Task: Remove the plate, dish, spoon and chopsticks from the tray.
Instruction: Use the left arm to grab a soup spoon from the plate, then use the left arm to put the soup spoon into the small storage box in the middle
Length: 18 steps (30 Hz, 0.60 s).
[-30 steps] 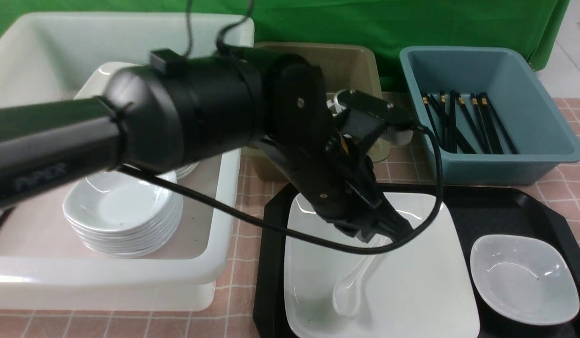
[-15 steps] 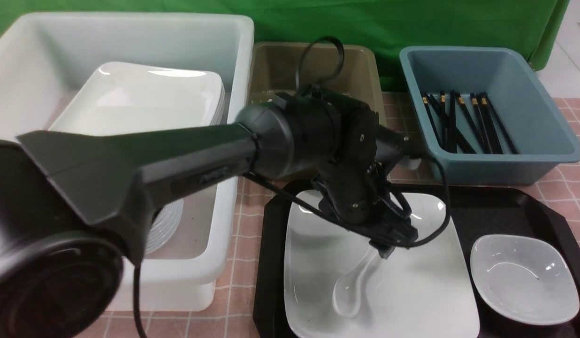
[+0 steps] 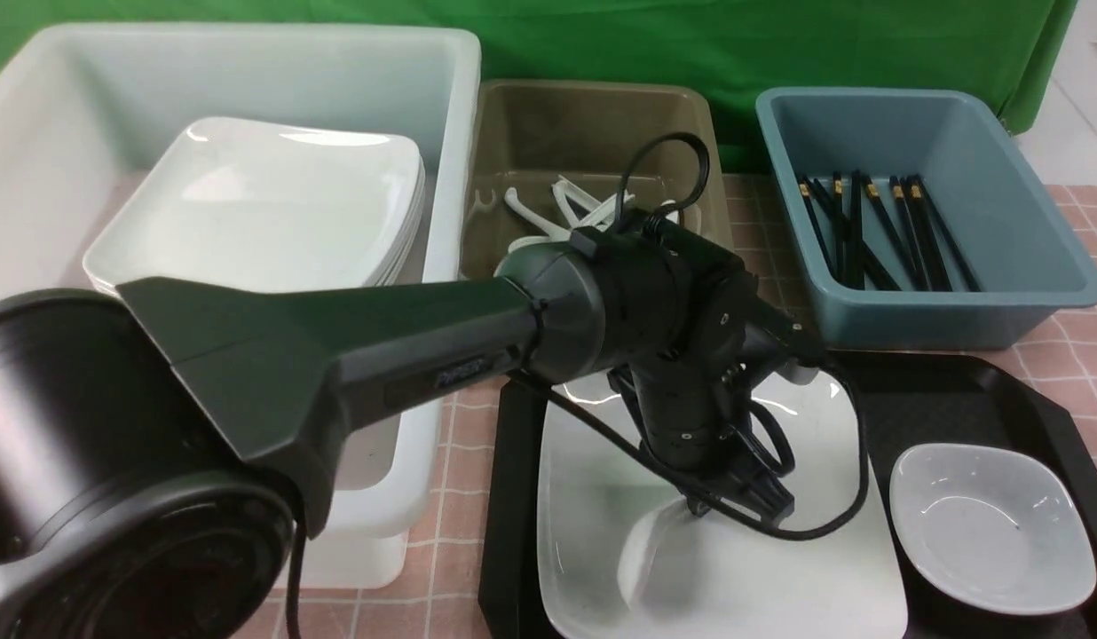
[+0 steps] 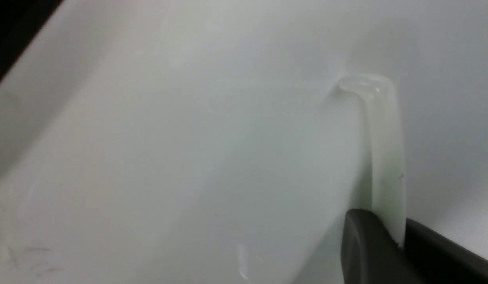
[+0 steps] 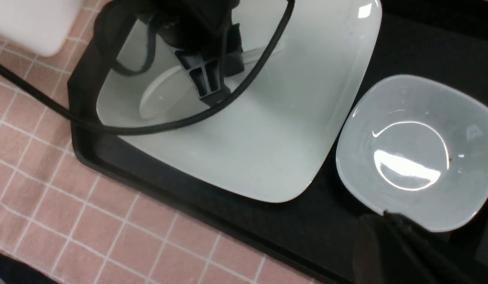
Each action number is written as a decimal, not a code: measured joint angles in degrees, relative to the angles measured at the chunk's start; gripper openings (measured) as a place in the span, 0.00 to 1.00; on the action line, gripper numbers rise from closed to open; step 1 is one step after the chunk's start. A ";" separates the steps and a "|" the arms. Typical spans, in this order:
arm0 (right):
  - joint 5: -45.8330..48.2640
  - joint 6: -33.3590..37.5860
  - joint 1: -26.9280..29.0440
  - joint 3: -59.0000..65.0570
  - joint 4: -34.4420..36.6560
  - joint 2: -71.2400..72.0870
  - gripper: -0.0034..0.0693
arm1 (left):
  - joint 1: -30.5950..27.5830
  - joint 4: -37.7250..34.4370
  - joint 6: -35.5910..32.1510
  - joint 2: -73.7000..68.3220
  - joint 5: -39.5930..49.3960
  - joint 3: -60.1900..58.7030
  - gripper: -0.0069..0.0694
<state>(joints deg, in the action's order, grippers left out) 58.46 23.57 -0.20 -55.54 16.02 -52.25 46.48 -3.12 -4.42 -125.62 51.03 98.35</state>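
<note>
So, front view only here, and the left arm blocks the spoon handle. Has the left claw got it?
Observer: Yes. Left wrist view shows the left claw closed on the soup spoon's handle, with the handle's curled end sticking out past the fingers.

Operator: And the right claw? Out of my frame.

Observer: Right wrist view has the right claw shut, nothing in it that I can see, its tips appearing by the rim of the small white dish. Can't tell if they touch.

Green cloth (image 3: 602, 44) behind (creased), pink checked tablecloth (image 3: 1081, 266).
</note>
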 joint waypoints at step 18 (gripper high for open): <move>-20.40 21.03 0.00 -0.39 25.75 -3.63 0.09 | -13.63 7.56 3.36 8.01 -7.78 23.61 0.13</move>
<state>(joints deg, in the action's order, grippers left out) 38.07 44.60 -0.20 -55.93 41.78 -55.88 32.85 4.44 -1.05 -117.61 43.25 121.96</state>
